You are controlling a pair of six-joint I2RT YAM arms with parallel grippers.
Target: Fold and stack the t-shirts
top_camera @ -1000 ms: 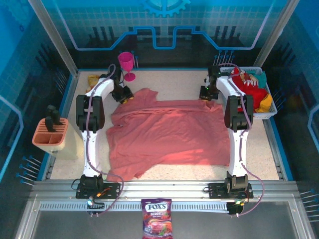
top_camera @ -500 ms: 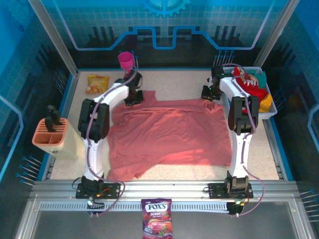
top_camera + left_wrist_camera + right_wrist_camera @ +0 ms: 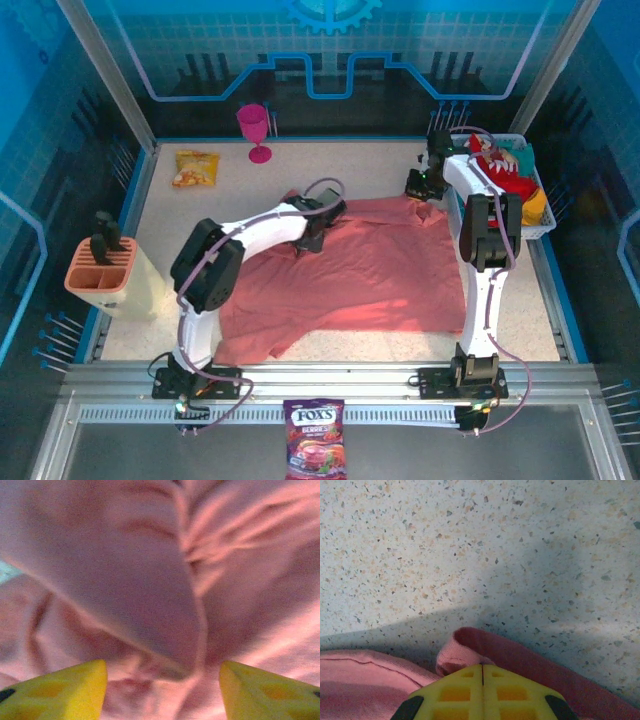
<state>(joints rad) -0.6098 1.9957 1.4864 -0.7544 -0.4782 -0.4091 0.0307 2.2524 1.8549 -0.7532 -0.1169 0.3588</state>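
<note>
The left gripper had swung right from the far-left corner, folding the salmon-pink t-shirt inward on the table; we saw its jaws apart over the fold. The right gripper was clamped on the shirt's far-right hem.

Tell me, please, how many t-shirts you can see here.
2. A salmon-pink t-shirt lies spread on the table; a red t-shirt sits bunched in the white basket at the far right. The teal and yellow cloth beside it may be further shirts.
</note>
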